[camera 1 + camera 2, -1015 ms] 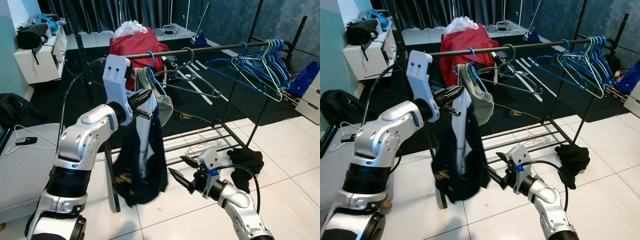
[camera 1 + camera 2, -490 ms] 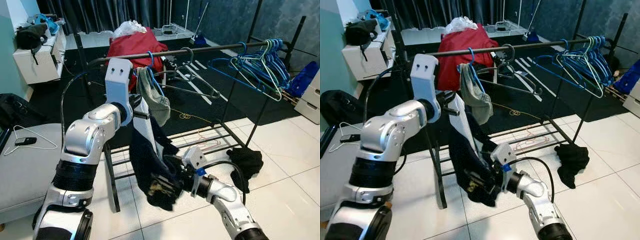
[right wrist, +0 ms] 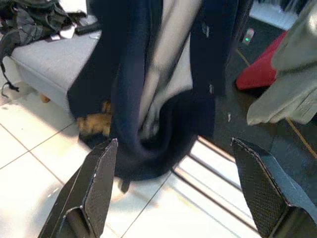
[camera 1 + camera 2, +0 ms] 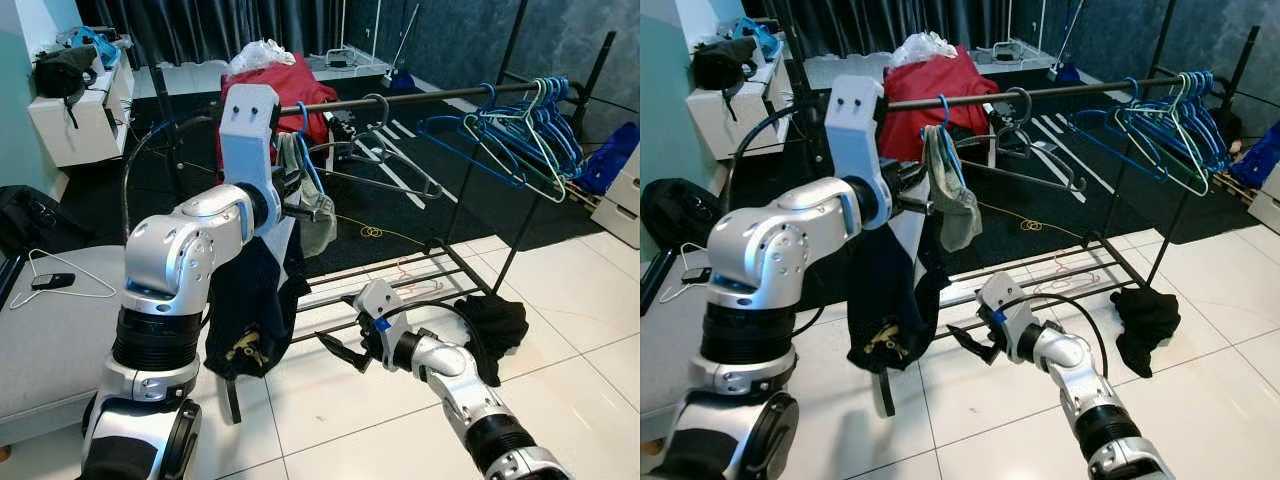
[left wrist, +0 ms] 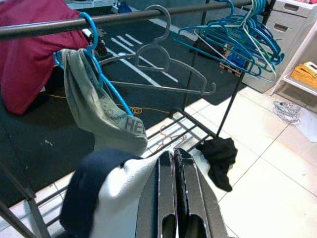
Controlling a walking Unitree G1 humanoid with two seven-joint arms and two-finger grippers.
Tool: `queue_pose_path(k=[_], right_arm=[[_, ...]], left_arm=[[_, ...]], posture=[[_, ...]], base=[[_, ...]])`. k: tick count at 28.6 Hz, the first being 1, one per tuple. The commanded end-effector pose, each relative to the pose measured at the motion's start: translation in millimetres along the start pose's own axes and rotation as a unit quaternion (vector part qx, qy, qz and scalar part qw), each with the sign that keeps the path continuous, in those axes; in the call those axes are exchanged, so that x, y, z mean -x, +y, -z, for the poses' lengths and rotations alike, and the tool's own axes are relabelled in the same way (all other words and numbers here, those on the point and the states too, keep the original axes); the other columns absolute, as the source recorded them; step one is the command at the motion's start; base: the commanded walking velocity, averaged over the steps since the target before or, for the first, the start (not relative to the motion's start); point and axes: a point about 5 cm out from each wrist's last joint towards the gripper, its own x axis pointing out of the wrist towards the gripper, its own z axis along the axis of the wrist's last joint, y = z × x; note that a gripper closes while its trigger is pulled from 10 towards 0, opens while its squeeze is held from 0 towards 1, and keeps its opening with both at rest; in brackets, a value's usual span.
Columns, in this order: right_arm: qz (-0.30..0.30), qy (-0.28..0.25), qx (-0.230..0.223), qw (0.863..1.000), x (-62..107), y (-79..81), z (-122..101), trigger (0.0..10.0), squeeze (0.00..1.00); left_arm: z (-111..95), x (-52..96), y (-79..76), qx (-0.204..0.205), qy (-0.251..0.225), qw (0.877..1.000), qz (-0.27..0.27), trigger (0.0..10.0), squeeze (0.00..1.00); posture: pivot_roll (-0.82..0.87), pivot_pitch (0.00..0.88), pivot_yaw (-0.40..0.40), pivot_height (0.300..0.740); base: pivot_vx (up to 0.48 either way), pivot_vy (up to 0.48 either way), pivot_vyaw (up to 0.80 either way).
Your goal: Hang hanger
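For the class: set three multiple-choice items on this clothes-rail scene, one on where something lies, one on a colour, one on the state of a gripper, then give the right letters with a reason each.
1. Where does the crumpled black cloth lie?
A. on the white tiled floor beside the rack's foot
B. over the dark metal rail
C. on the grey couch

2. What colour is the plastic hanger that carries the grey-green garment?
A. red
B. blue
C. yellow

3. How do the fingers of the right gripper stand?
A. shut on a hanger
B. shut on nothing
C. spread wide apart, holding nothing

Answers:
1 A: the cloth sits on the tiles by the rack's foot.
2 B: its blue hook sits over the dark metal rail.
3 C: the right wrist view shows both fingers far apart, the dark navy garment hanging beyond them.
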Motion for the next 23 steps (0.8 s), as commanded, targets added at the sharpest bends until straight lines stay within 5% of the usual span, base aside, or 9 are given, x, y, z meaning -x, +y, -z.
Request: queue_pose_path(k=[1,6,16,17,18,19,23], right_arm=[[-0.009,-0.003,0.006,1.000,-1.3,0.5,-1.7,10.0,0.00],[-0.051,-0.038,-0.007,0.998,-8.0,8.0,-10.1,10.0,0.00],[-0.057,-0.026,-0.046,0.997,-12.7,16.0,1.9,10.0,0.00],[-0.058,-0.019,-0.054,0.997,-12.4,17.3,5.7,5.3,0.00],[-0.058,-0.019,-0.054,0.997,-12.4,17.3,5.7,5.3,0.00],[-0.058,-0.016,-0.060,0.996,-11.8,17.5,7.4,0.0,0.00],[-0.058,-0.018,-0.058,0.997,-10.8,15.7,6.8,0.0,0.00]], left_arm=[[-11.2,3.9,-5.1,-0.001,-0.022,1.000,0.012,10.0,0.00],[-14.7,4.8,-12.0,-0.001,-0.025,1.000,0.019,10.0,0.00],[-31.0,11.2,-31.6,0.038,-0.039,0.996,0.072,10.0,0.00],[-36.1,13.3,-38.6,0.054,-0.045,0.993,0.094,10.0,0.00],[-36.1,13.3,-38.6,0.054,-0.045,0.993,0.094,10.0,0.00],[-39.8,14.8,-43.1,0.061,-0.050,0.991,0.109,10.0,0.00],[-41.6,14.8,-43.5,0.066,-0.052,0.990,0.115,10.0,0.00]], posture=[[-0.05,0.044,0.010,0.740],[-0.05,0.054,0.013,0.740],[-0.04,0.061,0.017,0.740],[-0.04,0.062,0.018,0.740],[-0.04,0.062,0.018,0.740],[-0.05,0.062,0.017,0.740],[-0.05,0.064,0.018,0.740]], base=[[0.000,0.000,0.00],[0.000,0.000,0.00],[0.000,0.000,0.00],[0.000,0.000,0.00],[0.000,0.000,0.00],[0.000,0.000,0.00],[0.000,0.000,0.00]])
